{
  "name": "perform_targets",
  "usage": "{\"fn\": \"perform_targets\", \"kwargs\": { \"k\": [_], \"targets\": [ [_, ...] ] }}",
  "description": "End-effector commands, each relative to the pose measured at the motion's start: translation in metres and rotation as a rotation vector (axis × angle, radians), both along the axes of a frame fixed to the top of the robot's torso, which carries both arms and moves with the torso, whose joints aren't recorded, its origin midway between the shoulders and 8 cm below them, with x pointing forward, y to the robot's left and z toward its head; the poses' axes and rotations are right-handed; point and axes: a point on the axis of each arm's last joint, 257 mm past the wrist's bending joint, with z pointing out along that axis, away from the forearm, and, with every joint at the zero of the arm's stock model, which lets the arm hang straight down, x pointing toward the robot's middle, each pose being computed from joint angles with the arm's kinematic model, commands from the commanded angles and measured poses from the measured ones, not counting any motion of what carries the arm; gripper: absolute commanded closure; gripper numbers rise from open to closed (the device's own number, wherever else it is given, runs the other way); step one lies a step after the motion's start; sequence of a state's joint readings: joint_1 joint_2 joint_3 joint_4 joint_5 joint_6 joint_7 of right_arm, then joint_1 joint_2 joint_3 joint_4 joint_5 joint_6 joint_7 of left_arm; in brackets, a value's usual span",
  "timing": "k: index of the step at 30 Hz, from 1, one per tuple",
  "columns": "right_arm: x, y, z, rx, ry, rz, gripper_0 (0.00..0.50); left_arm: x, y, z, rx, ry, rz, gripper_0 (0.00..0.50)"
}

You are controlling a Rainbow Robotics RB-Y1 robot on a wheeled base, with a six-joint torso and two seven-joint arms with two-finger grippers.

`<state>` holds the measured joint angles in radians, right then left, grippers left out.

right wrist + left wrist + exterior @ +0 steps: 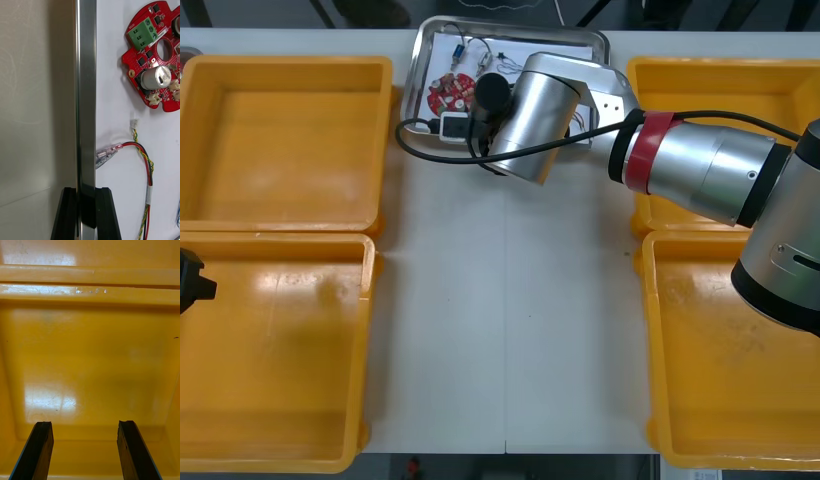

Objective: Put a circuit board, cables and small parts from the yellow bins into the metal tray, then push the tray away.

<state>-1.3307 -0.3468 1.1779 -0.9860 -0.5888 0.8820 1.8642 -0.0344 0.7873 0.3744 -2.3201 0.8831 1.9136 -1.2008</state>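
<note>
We see one metal tray [418, 62] at the far edge of the desk [500, 300], between the two far bins. Its inside is white. On that white floor lies one round red circuit board [452, 92]. The right wrist view shows the board [155, 56] carrying a green terminal block and a silver cylinder.

Beside the board lies one red and yellow cable [146, 165] with a black strand twisted in. Its clear-sleeved end lies just inside the tray's rim [85, 112]. In the front view thin cables also lie toward the tray's far side, and we cannot count them or make out any small parts.

The right arm [700, 165] reaches across from the right side to the tray's near side. The right jaws are clenched on the rim. One black finger [67, 213] stands on the desk side and the other on the white side, with the shiny rim between them.

We count four yellow bins, two at each side: the left far bin [285, 140], the left near bin [275, 350], the right far bin [720, 90] and the right near bin [740, 370].

The left jaws sit at the left edge over the left near bin. They are released, with the two fingers [37, 450] standing well apart above the bin's floor [90, 363].
</note>
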Motion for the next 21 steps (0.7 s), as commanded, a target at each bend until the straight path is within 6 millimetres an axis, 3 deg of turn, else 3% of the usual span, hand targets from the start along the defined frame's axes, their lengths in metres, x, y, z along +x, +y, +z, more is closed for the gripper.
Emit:
{"fn": "perform_targets", "kwargs": {
  "k": [1, 7, 8, 9, 10, 11, 12, 13, 21],
  "targets": [
    [0.008, 0.023, 0.031, -0.049, -0.086, 0.080, 0.500, -0.004, 0.018, 0.013, 0.088, -0.016, -0.033, 0.000],
    [0.009, 0.018, 0.029, -0.062, -0.081, 0.067, 0.500, -0.004, 0.018, 0.013, 0.088, -0.016, -0.033, 0.000],
    [0.009, 0.015, 0.028, -0.065, -0.078, 0.060, 0.449, -0.004, 0.018, 0.013, 0.088, -0.016, -0.033, 0.000],
    [0.009, 0.015, 0.028, -0.065, -0.078, 0.060, 0.449, -0.004, 0.018, 0.013, 0.088, -0.016, -0.033, 0.000],
    [0.009, 0.015, 0.028, -0.067, -0.077, 0.060, 0.224, -0.004, 0.018, 0.013, 0.088, -0.016, -0.033, 0.000],
    [0.009, 0.015, 0.029, -0.066, -0.077, 0.058, 0.143, -0.004, 0.018, 0.013, 0.088, -0.016, -0.033, 0.000],
    [0.009, 0.015, 0.029, -0.064, -0.077, 0.057, 0.143, -0.004, 0.018, 0.013, 0.088, -0.016, -0.033, 0.000],
    [0.009, 0.016, 0.029, -0.064, -0.078, 0.059, 0.000, -0.004, 0.018, 0.013, 0.088, -0.016, -0.033, 0.000],
    [0.008, 0.019, 0.042, -0.042, -0.073, 0.050, 0.000, -0.004, 0.018, 0.013, 0.088, -0.016, -0.033, 0.000]
  ]
}}
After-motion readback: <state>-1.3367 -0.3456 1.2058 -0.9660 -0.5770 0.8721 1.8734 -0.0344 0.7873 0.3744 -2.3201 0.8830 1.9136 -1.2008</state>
